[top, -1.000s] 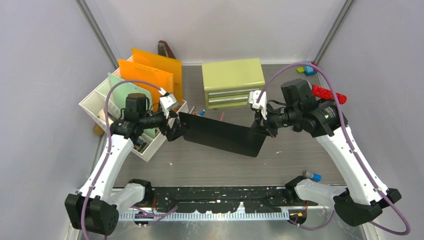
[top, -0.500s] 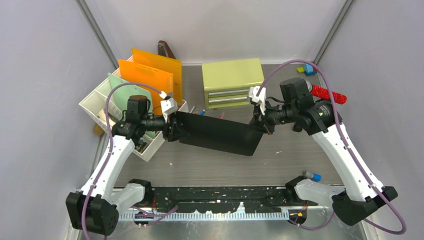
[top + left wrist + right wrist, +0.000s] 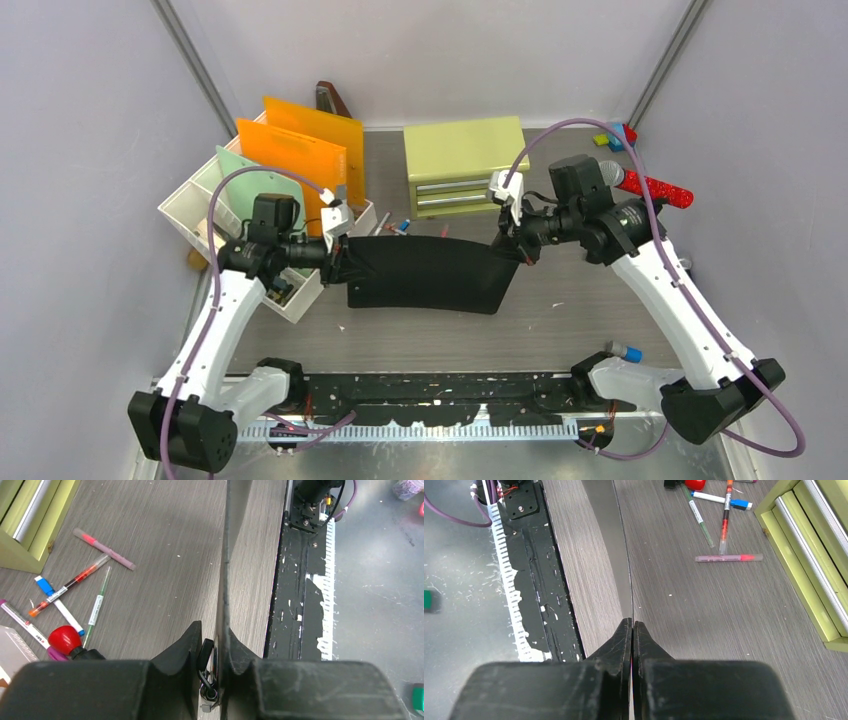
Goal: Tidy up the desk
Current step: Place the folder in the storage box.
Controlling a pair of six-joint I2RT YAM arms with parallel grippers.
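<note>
A black clipboard (image 3: 425,275) hangs on edge above the grey wood-grain desk (image 3: 600,300), stretched between my two arms. My left gripper (image 3: 343,268) is shut on its left end. In the left wrist view the fingers (image 3: 187,642) press the metal clip and the board (image 3: 225,530) between them, around my left gripper (image 3: 212,640). My right gripper (image 3: 507,247) is shut on the right end. In the right wrist view the thin board (image 3: 613,540) runs straight out from my right gripper (image 3: 632,625).
Several pens (image 3: 75,585) lie loose on the desk before the yellow-green drawer cabinet (image 3: 466,160). A white organiser (image 3: 200,210) with orange folders (image 3: 300,150) stands at the left. A red object (image 3: 655,188) lies at the right. The black rail (image 3: 440,390) lines the near edge.
My left gripper has closed on the clipboard's left end. Both arms shifted slightly, and the board has swung from a slant to level and more upright.
</note>
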